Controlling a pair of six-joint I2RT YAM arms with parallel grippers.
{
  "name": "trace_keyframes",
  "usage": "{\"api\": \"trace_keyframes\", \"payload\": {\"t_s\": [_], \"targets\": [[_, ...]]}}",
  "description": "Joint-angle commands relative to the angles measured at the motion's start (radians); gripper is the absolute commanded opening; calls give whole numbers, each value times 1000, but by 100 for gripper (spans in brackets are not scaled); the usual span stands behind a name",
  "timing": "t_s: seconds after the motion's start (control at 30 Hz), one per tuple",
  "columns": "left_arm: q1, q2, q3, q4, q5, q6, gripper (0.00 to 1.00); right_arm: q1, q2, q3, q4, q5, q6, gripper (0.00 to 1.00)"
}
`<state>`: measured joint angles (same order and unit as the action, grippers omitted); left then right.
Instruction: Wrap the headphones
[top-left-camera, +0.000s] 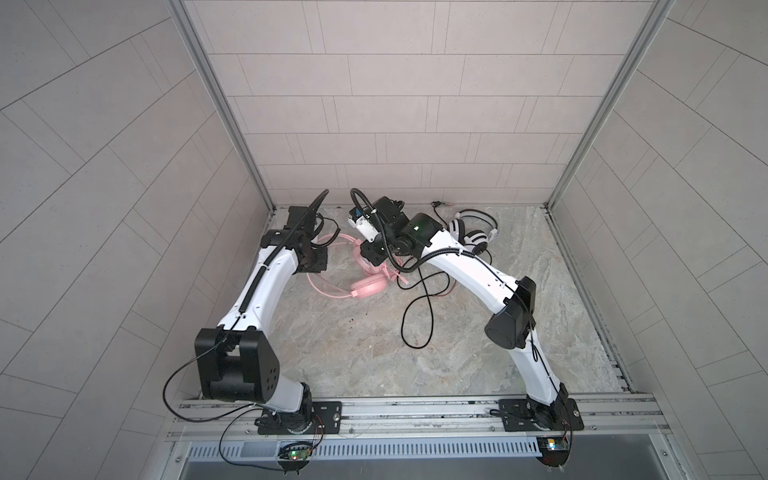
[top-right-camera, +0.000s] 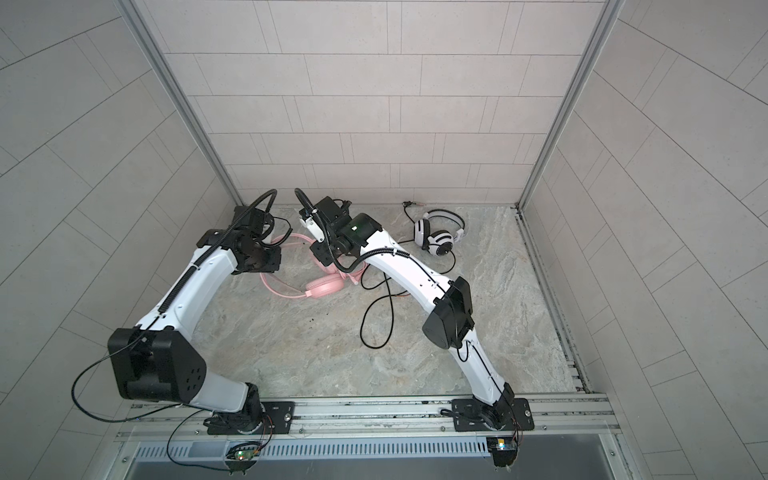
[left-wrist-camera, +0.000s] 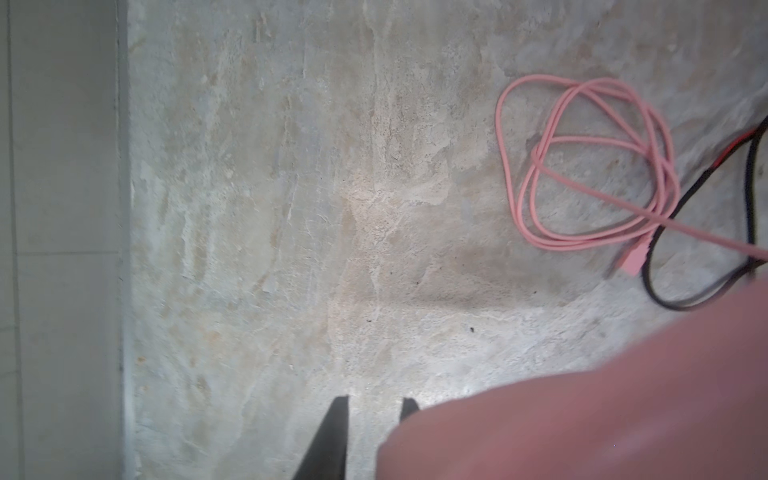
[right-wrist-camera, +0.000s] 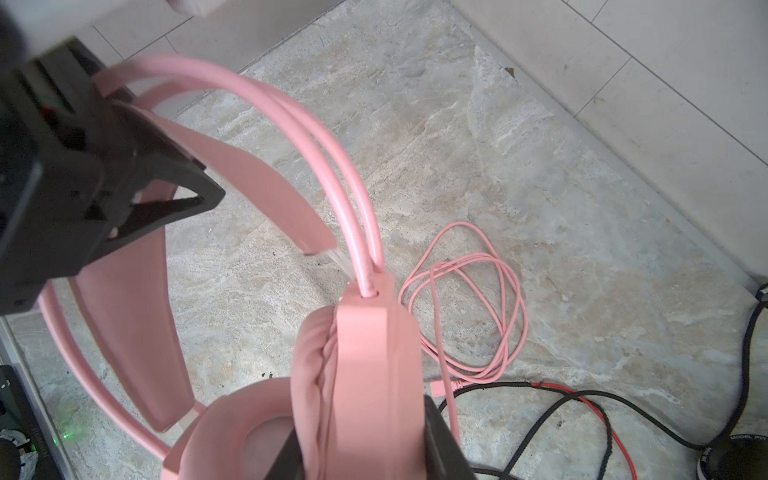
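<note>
- R tool (right-wrist-camera: 361, 449) is clamping one ear cup of the pink headset (right-wrist-camera: 365, 332), fingers flanking it, at the back of the worktop (right-wrist-camera: 540, 166), left of centre.
- L tool (right-wrist-camera: 212, 199) is sitting at the headband strap, jaws nearly together. Whether it's pinching the strap I can't tell; view's blurred.
- Pink cable (right-wrist-camera: 469, 316) is lying in a loose coil beside the cup, w/ the black cable (left-wrist-camera: 750, 187) just beside it.
- Step in hand, prob.: steadying the headset before winding. Hold the cup firm w/ R, send L for the plug end, lay even turns, avoid snagging the black cable.
- White-and-black headset (top-right-camera: 438, 235) is lying well apart to the right, no tool on it.
</note>
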<state>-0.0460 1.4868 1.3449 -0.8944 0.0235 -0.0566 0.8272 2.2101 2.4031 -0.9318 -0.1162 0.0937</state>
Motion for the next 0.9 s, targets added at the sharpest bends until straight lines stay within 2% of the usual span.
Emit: {"api": "trace_keyframes", "payload": {"t_s": [0.0, 0.1, 0.27, 0.33, 0.53, 0.63, 0.73, 0.87], "targets": [[6, -11, -14, 11, 16, -21, 9, 9, 10, 64, 16, -28, 19, 33], [6, -4, -16, 11, 29, -22, 0, 9, 11, 69, 8, -15, 19, 42], [28, 7, -16, 16, 75, -37, 0, -1, -28, 52, -11, -14, 11, 68], [49, 12, -18, 20, 107, -44, 0, -9, -69, 16, -11, -10, 6, 75], [117, 1, -68, 69, 212, -38, 0, -31, -271, -162, 67, 21, -2, 80], [146, 1, -23, 42, 238, -45, 0, -49, -388, -287, 136, 48, -1, 84], [161, -14, 3, 50, 302, -79, 0, -115, -483, -387, 207, 0, 34, 84], [173, -31, 23, 95, 385, -142, 0, -254, -570, -533, 305, -111, 89, 84]]}}
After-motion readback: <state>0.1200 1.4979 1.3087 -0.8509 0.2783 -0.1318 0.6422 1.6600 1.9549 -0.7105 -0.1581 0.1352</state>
